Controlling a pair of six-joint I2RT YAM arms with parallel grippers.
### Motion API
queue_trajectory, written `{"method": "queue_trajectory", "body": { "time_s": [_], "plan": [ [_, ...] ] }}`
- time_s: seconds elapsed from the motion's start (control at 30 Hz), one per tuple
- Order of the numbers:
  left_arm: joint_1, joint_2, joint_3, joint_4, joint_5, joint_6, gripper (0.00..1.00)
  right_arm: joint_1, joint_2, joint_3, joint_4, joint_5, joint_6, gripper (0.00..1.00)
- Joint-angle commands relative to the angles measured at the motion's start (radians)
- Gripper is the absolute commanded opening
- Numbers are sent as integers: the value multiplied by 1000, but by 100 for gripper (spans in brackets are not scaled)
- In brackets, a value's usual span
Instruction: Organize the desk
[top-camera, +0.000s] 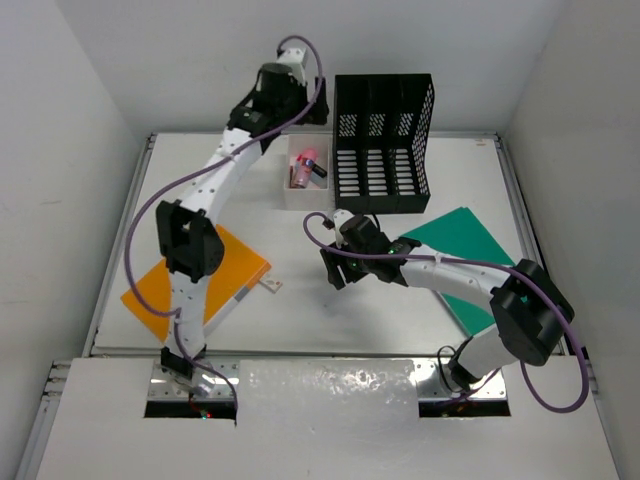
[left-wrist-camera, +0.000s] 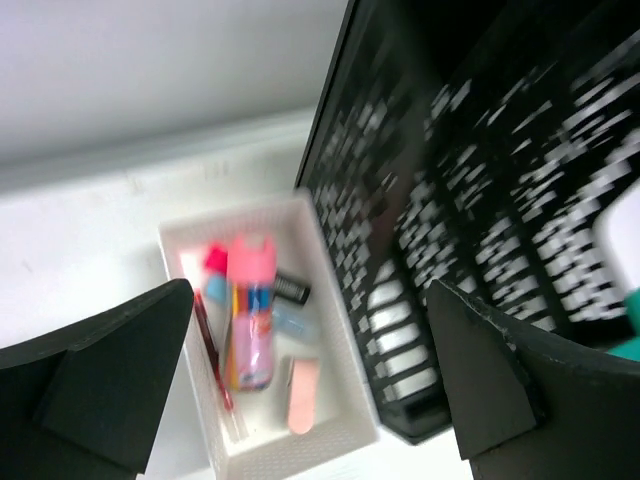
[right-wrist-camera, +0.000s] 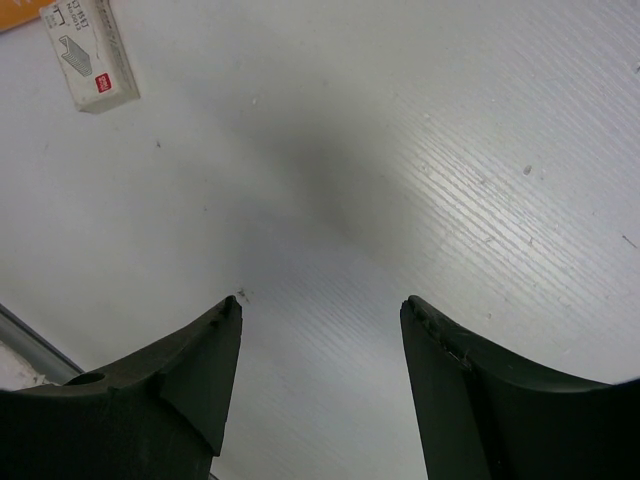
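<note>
White desk (top-camera: 330, 300) across the middle of the top view, walled on three sides. Upper centre: black mesh file rack (top-camera: 383, 140). Right: green folder (top-camera: 470, 235). Lower left: orange folder (top-camera: 245, 265). Just left of the rack: small white box (top-camera: 297, 197). Left gripper (left-wrist-camera: 310, 300) above that box, jaws wide apart, empty. Right gripper (right-wrist-camera: 320, 315) low over bare desk, jaws apart, holding nothing. Inside the box: pink tube (left-wrist-camera: 250, 310), red pen (left-wrist-camera: 212, 350). Upper left of the right wrist view: staple box (right-wrist-camera: 88, 52).

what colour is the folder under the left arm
The flat rectangular folder is orange, clearest in top external view.
</note>
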Motion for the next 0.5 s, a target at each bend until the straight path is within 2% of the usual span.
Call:
{"method": "queue_trajectory", "body": {
  "time_s": [0.0, 0.03, 0.1, 0.13, 0.2, 0.23, 0.27, 0.4, 0.47],
  "plan": [
    [-2, -175, 28, 93, 12, -3, 98, 1, -14, 5, 35, 5, 0, 63],
    [-2, -216, 16, 93, 7, -1, 97, 0, -16, 7, 40, 5, -2, 63],
    [-2, -258, -44, 87, -23, 8, 85, 0, -11, 10, 48, 9, -8, 63],
    [-2, -299, -105, 84, -75, 11, 66, 0, -6, 13, 57, 14, -12, 63],
    [-3, -344, -183, 68, -132, 16, 51, 0, 15, 41, 66, 6, -37, 63],
    [-2, -390, -228, 61, -182, 16, 38, 1, 24, 56, 66, -5, -45, 63],
    [-2, -416, -318, 55, -210, 0, 34, 0, 45, 86, 71, -18, -60, 64],
    [0, -584, -580, 7, -342, -70, 34, 17, 99, 140, 127, -84, -101, 65],
    [3, -641, -726, -42, -381, -116, 48, 29, 127, 188, 123, -121, -131, 65]
  ]
}}
